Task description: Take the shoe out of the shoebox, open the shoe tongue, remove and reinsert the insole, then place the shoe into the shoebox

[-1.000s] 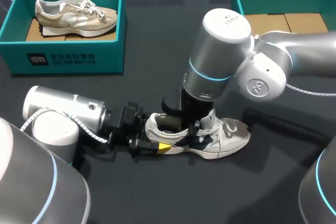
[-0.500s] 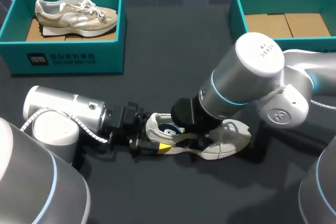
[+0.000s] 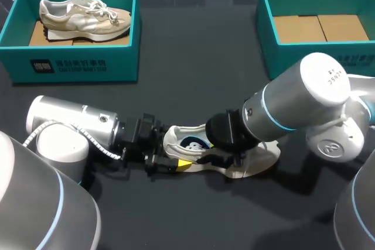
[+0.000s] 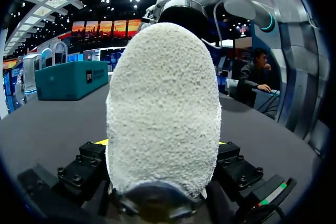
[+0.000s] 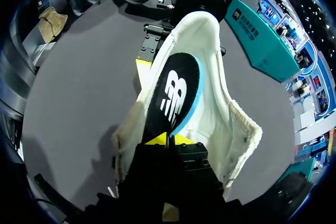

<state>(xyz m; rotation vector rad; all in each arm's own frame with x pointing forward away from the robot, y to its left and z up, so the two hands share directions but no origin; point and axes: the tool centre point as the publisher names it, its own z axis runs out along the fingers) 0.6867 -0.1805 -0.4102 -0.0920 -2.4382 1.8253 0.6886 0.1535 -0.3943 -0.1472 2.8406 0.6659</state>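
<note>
A white shoe (image 3: 261, 157) lies on the dark table with its toe to the right. My left gripper (image 3: 170, 160) clamps its heel (image 4: 163, 98) from both sides; the heel fills the space between its fingers (image 4: 163, 143). My right arm comes in low from the right, and its gripper (image 3: 221, 149) reaches into the shoe's opening. In the right wrist view the yellow tips (image 5: 168, 140) are pinched shut on the near end of the black, blue-edged insole (image 5: 171, 94), which lies in the white shoe (image 5: 223, 103). The insole (image 3: 193, 143) shows through the opening.
A teal shoebox (image 3: 76, 65) at the back left holds a beige shoe (image 3: 82, 16). A second teal shoebox (image 3: 287, 57) at the back right shows only its cardboard floor. My right arm's big elbow (image 3: 319, 115) hangs over the table's right half.
My right arm has swung from upright over the shoe to low and off to the right, its gripper staying in the opening. The insole now shows. My left arm has kept still.
</note>
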